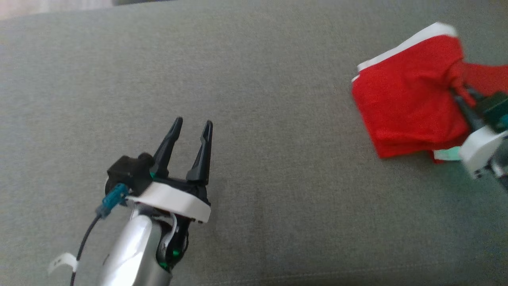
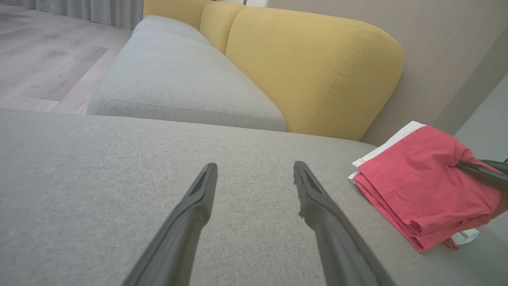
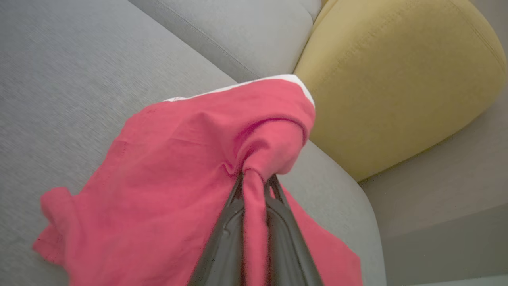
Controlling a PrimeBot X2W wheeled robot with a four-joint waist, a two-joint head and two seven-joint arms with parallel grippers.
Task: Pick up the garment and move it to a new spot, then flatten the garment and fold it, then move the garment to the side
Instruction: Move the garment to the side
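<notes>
Red garment (image 1: 405,107): folded into a layered stack, lying on the grey seat (image 1: 254,79) near its right end, at the far right of the head view. White trim (image 1: 401,45) along the far edge of the stack; a further white scrap showing beneath the near corner. Stacked red layers visible along the near-left edge in the left wrist view. Right gripper (image 3: 256,182): fingers closed tight on a bunched fold of the red garment at the stack's right side, cloth drawn up into a gathered peak at the fingertips, a strip of fabric running down between the two dark fingers. Rest of the stack lying on the seat. Left gripper (image 1: 193,121): fingers spread, nothing between them, pointing across bare seat fabric at the lower left of the head view, well apart from the garment; contact with the seat not determinable. Blue connector (image 1: 113,198) and black cable (image 1: 85,238) at the left wrist housing. Yellow back cushion (image 2: 313,71) behind the seat, just beyond the garment's far corner in the right wrist view. Wooden floor (image 2: 47,51) beyond the sofa, at the upper left of the left wrist view.
</notes>
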